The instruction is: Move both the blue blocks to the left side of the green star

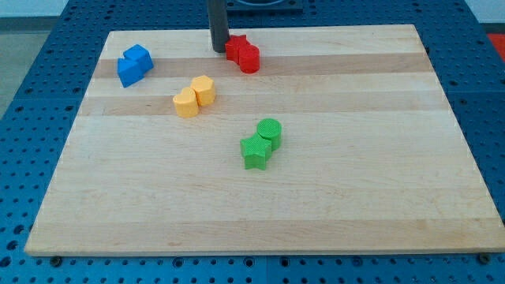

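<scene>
Green star (255, 152) nearest, my tip (218, 50) beside red blocks (243, 53)

red blocks (243, 53), yellow blocks (195, 95), perhaps round green block (269, 131), wooden board (355, 181)

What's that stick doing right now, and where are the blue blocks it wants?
My tip at the view's top, touching the red blocks. Blue blocks together, upper left, untouched. Green star mid-board. Yellow blocks lie between.

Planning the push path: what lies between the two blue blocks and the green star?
In the camera view, the yellow blocks sit roughly on the line from the blue blocks to the green star. My tip is off that line, beside the red blocks.
</scene>
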Action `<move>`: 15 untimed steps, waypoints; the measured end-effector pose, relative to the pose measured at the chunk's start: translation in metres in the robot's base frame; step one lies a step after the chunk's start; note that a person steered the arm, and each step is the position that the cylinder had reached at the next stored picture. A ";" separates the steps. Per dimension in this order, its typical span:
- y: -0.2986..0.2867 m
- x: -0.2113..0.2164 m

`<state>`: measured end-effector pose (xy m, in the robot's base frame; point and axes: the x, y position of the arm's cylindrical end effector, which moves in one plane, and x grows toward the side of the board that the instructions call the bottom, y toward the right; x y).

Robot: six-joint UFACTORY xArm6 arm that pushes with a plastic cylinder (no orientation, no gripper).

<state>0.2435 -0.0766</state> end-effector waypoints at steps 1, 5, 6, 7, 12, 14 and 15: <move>0.000 -0.006; -0.125 -0.031; -0.135 -0.019; -0.142 -0.009; -0.180 0.054; -0.173 0.068; -0.173 0.096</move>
<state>0.3392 -0.2496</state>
